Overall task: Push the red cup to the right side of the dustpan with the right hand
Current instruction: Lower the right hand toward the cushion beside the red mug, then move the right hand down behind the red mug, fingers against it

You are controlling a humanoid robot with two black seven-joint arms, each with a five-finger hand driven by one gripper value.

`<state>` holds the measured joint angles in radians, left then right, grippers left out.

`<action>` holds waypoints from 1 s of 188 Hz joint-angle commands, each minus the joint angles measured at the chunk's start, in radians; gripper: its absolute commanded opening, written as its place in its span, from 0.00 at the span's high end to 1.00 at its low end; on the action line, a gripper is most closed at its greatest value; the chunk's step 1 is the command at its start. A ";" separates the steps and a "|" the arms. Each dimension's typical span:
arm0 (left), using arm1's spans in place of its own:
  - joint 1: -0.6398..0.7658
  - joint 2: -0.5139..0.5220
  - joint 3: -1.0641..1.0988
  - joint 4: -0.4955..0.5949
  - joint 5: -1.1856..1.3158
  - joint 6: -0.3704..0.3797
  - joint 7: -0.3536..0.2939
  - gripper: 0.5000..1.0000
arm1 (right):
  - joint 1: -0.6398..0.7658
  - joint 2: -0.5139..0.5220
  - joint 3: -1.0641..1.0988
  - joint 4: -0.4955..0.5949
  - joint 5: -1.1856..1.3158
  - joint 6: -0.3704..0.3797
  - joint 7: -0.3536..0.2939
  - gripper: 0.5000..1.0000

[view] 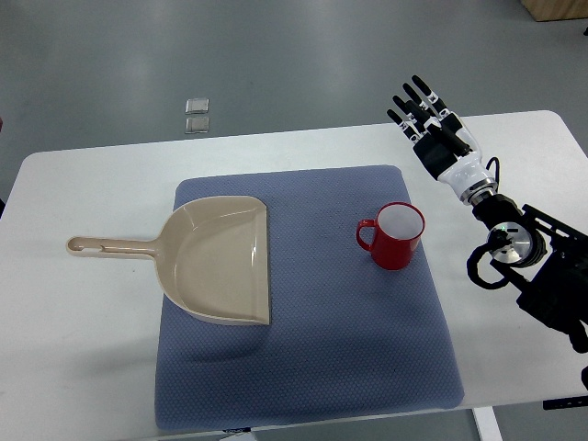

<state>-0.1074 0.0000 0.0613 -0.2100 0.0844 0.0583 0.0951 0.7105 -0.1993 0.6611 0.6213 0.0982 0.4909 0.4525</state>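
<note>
Blue textured mat (303,367) on white table (83,312), grey floor beyond. Glossy red cup (397,235) upright, right of beige plastic dustpan (216,260). Right hand (434,129) spread, empty, well apart.

A white table (92,349) with rounded corners fills most of the view. A blue-grey mat (312,367) with a fine dotted weave lies at its middle, reaching almost to the table's six o'clock edge. Beyond the table, toward eleven o'clock, the grey floor (303,64) carries two small square plates (197,115), one just beyond the other. A strip of wood (556,9) shows in the corner at one o'clock.
</note>
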 commanded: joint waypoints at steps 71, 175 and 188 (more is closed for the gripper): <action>0.000 0.000 0.000 0.001 0.000 0.000 -0.006 0.00 | -0.011 -0.019 -0.003 0.000 -0.069 0.086 0.008 0.13; 0.000 0.000 0.000 0.000 0.000 0.000 -0.011 0.00 | -0.126 -0.238 0.000 0.044 -0.555 0.120 0.158 0.13; 0.000 0.000 0.000 0.001 0.000 0.000 -0.011 0.00 | -0.143 -0.249 0.002 0.049 -0.594 0.120 0.158 0.13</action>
<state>-0.1074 0.0000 0.0613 -0.2100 0.0844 0.0583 0.0843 0.5886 -0.4303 0.6620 0.6647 -0.4415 0.6110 0.6074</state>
